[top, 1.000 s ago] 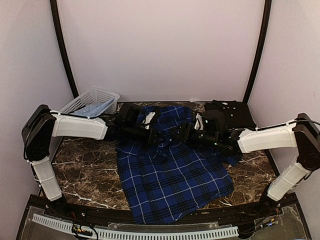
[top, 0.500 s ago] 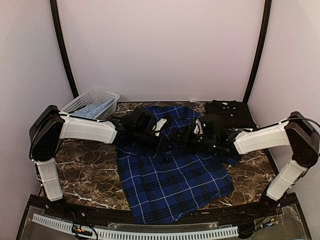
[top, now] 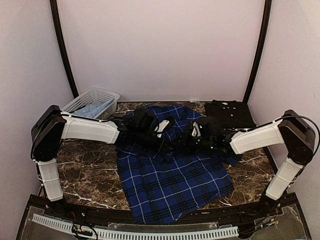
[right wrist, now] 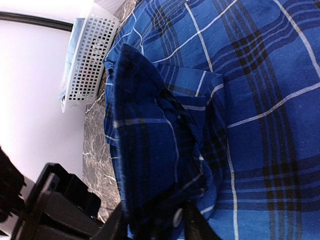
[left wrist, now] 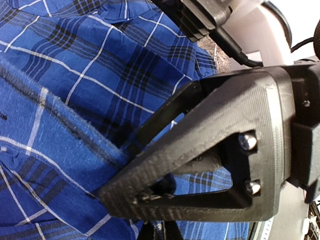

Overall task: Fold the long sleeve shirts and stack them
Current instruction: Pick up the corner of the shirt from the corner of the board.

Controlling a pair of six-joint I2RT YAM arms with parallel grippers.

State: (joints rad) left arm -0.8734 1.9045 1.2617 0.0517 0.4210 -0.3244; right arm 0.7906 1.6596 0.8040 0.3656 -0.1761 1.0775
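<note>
The blue plaid shirt (top: 170, 175) lies spread across the middle of the table, its lower part flat and its upper part bunched. My left gripper (top: 164, 143) and right gripper (top: 185, 142) meet over the shirt's middle, close together. In the left wrist view the left gripper (left wrist: 117, 170) is shut on a fold of plaid cloth (left wrist: 55, 135). In the right wrist view the right gripper (right wrist: 155, 225) is shut on a bunched plaid fold (right wrist: 150, 145) with a white button. The black shirt (top: 229, 113) lies folded at the back right.
A white lattice basket (top: 91, 102) holding light blue cloth stands at the back left and also shows in the right wrist view (right wrist: 90, 55). Dark marble table (top: 85, 170) is bare left and right of the plaid shirt. Walls stand close on three sides.
Both grippers have moved nearer and toward each other. The left arm has reached further right.
</note>
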